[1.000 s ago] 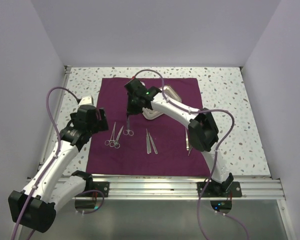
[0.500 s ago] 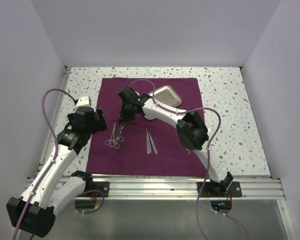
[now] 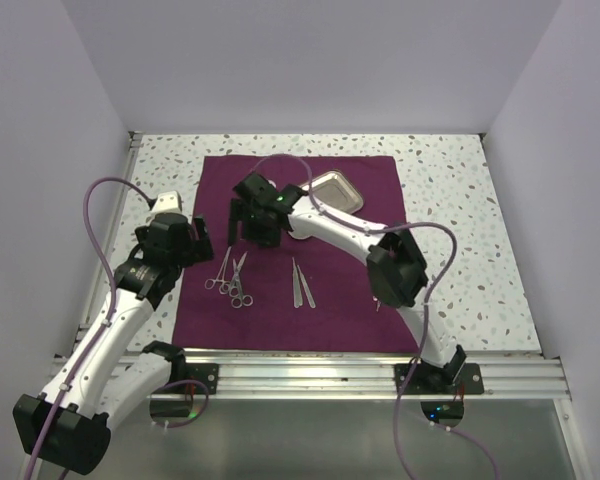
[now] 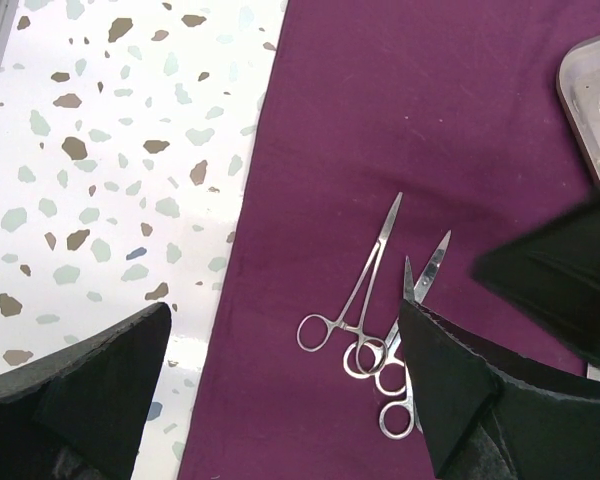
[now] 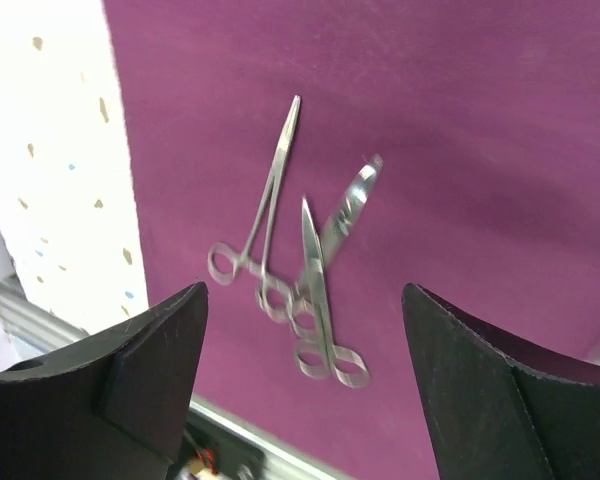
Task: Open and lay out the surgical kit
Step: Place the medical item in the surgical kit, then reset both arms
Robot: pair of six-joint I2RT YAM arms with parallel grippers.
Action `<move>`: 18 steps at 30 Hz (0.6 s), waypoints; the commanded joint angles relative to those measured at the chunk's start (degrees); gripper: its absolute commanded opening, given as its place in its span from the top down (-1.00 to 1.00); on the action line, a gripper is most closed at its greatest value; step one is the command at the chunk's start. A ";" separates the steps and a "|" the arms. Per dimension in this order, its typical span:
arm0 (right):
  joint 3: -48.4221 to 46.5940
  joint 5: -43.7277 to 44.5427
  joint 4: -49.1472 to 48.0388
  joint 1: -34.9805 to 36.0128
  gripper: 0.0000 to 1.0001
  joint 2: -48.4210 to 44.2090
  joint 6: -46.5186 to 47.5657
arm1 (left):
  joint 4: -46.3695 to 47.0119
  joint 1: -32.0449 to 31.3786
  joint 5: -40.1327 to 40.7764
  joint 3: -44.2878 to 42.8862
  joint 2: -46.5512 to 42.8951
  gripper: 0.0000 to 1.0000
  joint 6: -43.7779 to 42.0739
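Observation:
The maroon cloth (image 3: 340,320) lies spread flat on the table. Near its far edge sits the steel tray (image 3: 332,190). Forceps (image 3: 221,270) and scissors (image 3: 237,282) lie side by side left of centre, their handle rings overlapping, and tweezers (image 3: 300,283) lie to their right. My right gripper (image 3: 250,230) hangs open just beyond the scissors (image 5: 320,290) and forceps (image 5: 258,220), holding nothing. My left gripper (image 3: 194,241) stands open at the cloth's left edge. In its wrist view the forceps (image 4: 365,290) and scissors (image 4: 412,330) lie between the left gripper's (image 4: 285,310) fingers, untouched.
The speckled table (image 3: 460,230) shows around the cloth, with white walls on three sides and a metal rail (image 3: 310,375) along the near edge. The tray's corner (image 4: 592,95) shows in the left wrist view, with the right arm dark below it.
My right gripper carried the scissors leftward from near the tray, then opened and let them go beside the forceps. The left arm shifted only slightly.

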State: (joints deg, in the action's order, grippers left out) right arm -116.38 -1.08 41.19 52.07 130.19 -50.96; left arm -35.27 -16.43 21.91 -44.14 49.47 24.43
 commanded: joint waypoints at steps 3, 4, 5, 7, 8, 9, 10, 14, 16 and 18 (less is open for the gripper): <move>7.37 11.69 2.94 -0.13 -0.63 -21.80 13.50 | 2.75 0.52 -0.29 -0.42 0.27 -0.99 -0.61; 12.18 12.76 3.11 -0.13 -0.63 -27.65 15.17 | 2.75 0.52 -0.99 -0.77 0.53 -0.99 -0.78; 14.40 14.08 3.54 -0.13 -0.63 -30.06 17.62 | 2.83 0.52 -1.52 -1.56 1.15 -0.99 -0.96; 20.45 17.94 6.61 -0.04 -0.63 -38.21 19.75 | 2.83 0.43 -3.79 -2.96 1.85 -0.99 -1.05; 22.92 19.87 7.49 0.04 -0.64 -41.74 20.28 | 2.49 0.43 -4.85 -5.14 3.25 -0.99 -1.22; 25.56 21.28 8.11 0.04 -0.66 -44.99 20.20 | 2.13 0.34 -5.90 -6.65 4.22 -0.99 -1.13; 31.07 23.47 8.03 0.13 -0.68 -52.42 19.94 | 1.78 0.34 -7.83 -8.23 5.27 -0.99 -1.31; 44.81 28.67 4.26 0.13 -0.85 -71.50 17.91 | 1.51 -0.01 -12.32 -15.78 8.97 -0.96 -0.43; 49.83 27.98 1.97 0.13 -0.90 -78.22 19.57 | 2.74 -0.10 -15.30 -16.76 8.71 -0.96 -0.17; 50.63 27.27 3.53 0.13 -0.97 -84.65 20.20 | 3.27 -0.36 -16.54 -18.61 8.45 -0.96 0.01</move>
State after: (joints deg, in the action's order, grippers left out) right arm -67.22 23.11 45.98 52.07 50.72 -32.91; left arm -34.81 -16.51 10.31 -59.02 58.67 24.43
